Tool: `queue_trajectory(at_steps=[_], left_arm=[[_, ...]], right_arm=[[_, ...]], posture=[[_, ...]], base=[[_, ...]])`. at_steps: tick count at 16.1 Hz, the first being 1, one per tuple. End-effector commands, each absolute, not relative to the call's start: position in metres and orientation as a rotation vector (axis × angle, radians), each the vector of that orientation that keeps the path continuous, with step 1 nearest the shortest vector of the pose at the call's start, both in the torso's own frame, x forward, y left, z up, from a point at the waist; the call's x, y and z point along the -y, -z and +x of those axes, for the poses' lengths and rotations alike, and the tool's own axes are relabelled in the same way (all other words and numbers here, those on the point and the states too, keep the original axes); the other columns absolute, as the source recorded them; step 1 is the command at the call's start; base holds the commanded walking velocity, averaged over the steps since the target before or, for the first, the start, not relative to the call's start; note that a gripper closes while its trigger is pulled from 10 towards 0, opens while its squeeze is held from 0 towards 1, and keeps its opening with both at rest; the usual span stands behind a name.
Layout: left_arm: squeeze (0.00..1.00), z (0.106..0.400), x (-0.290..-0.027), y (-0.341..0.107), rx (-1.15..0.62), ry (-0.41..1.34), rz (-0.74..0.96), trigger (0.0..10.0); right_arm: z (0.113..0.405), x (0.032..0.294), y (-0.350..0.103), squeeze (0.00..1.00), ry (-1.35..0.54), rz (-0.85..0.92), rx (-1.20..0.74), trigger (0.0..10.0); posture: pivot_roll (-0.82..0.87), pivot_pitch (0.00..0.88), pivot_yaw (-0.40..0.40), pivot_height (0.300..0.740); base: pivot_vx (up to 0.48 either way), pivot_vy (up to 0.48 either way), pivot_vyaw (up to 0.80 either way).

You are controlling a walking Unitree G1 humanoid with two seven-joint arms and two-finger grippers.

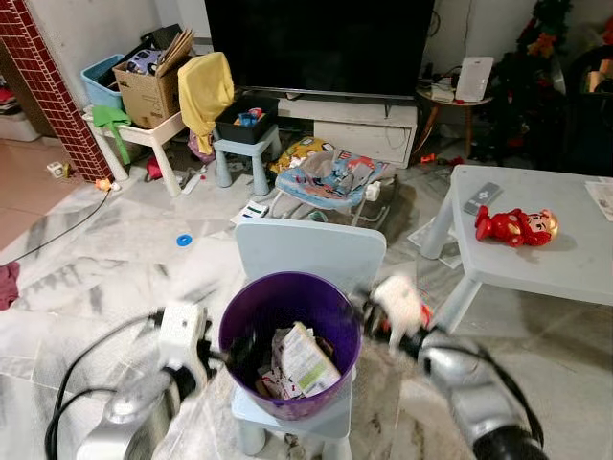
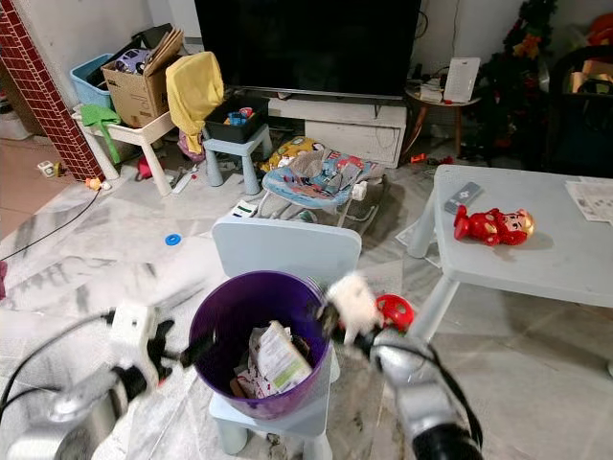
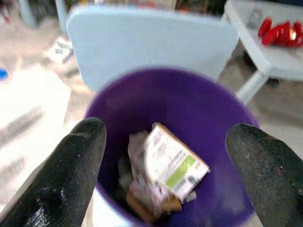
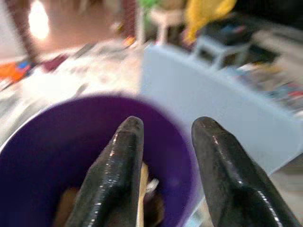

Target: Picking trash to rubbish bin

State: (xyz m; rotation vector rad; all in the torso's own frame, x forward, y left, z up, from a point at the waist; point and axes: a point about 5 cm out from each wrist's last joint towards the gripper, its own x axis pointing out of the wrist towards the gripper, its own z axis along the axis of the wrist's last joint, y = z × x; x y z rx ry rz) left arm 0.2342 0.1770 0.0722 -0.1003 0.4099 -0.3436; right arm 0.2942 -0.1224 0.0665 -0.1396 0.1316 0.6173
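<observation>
A purple rubbish bin [image 1: 251, 311] stands on the seat of a small light-blue chair [image 1: 311, 251] right in front of me. Inside it lie a white and green carton [image 1: 306, 359] and crumpled paper wrappers. My left gripper [image 1: 238, 355] reaches over the bin's left rim, and in the left wrist view its fingers [image 3: 75, 156] are spread wide with the carton [image 3: 173, 165] below them. My right gripper [image 1: 369, 316], blurred, is at the bin's right rim. In the right wrist view the right gripper [image 4: 163, 137] is open over the bin's inside [image 4: 57, 156], with nothing between its fingers.
A low pale-blue table [image 1: 565, 264] at the right carries a red toy [image 1: 515, 226] and a remote [image 1: 482, 196]. A red object [image 2: 394, 310] lies on the floor by the chair. A baby bouncer [image 1: 330, 177] and clutter stand behind. Black cable [image 1: 67, 383] runs at the left.
</observation>
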Motion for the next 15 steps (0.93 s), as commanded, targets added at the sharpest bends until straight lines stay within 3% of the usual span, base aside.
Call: queue_trajectory(at_steps=[1,6,11,15], left_arm=[[0.00,0.246,-0.170,-0.085,-0.336,0.343,-0.071,10.0],[0.00,0.280,-0.161,-0.134,-0.060,0.182,-0.028,10.0],[0.00,0.292,-0.166,-0.145,-0.022,0.072,-0.064,10.0],[0.00,0.293,-0.161,-0.140,-0.022,0.100,-0.129,10.0]], right_arm=[[0.305,0.128,-0.088,1.00,-0.530,-0.122,-0.031,10.0],[0.318,0.142,-0.130,1.00,-0.288,-0.094,0.150,10.0],[0.310,0.159,-0.144,1.00,-0.161,-0.076,0.197,10.0],[0.306,0.168,-0.149,1.00,-0.115,-0.073,0.203,10.0]], posture=[[0.07,0.000,0.008,0.740],[0.05,0.000,0.009,0.740],[0.03,0.000,0.001,0.740],[0.01,0.000,-0.003,0.740]], base=[[0.000,0.000,0.00],[0.000,0.000,0.00],[0.000,0.000,0.00],[0.000,0.000,0.00]])
